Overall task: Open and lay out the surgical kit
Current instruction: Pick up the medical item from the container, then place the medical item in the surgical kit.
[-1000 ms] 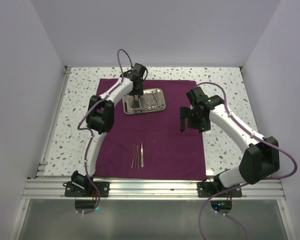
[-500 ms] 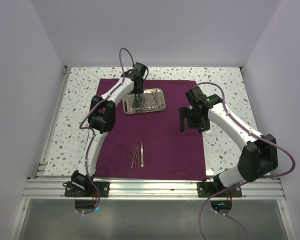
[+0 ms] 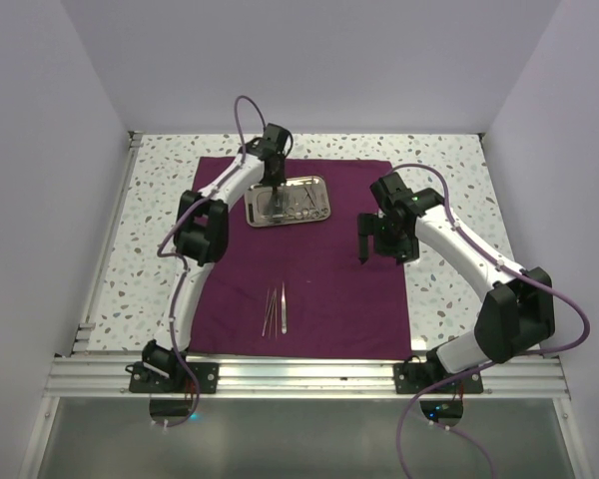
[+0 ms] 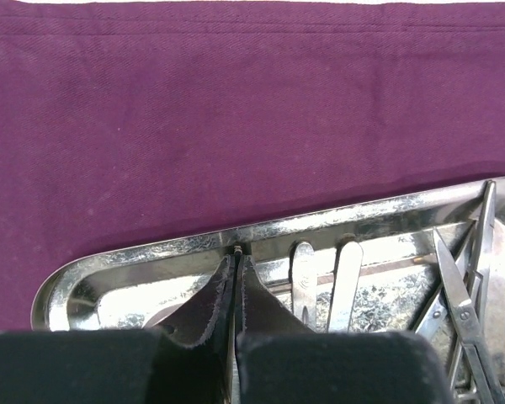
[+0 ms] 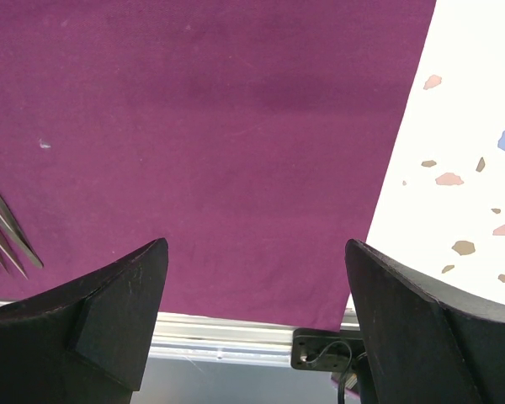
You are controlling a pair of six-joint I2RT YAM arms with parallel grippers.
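The left tool (image 4: 237,268) is closed inside the shiny rectangular steel tray (image 4: 151,257) beneath it, apparently pinching a thin metal instrument (image 4: 237,250) for laying out on the dark purple cloth wrap (image 4: 236,109), over which the right tool (image 5: 257,252) hangs open, empty.

Tabletop (image 3: 449,170): white, flecked brown, grey and blue. Aluminium rail (image 3: 309,374) along near edge; thinner side rail (image 3: 108,239) along left edge. 3 plain pale walls (image 3: 309,60) enclose it. Grey glossy panel (image 3: 299,439) below near rail.
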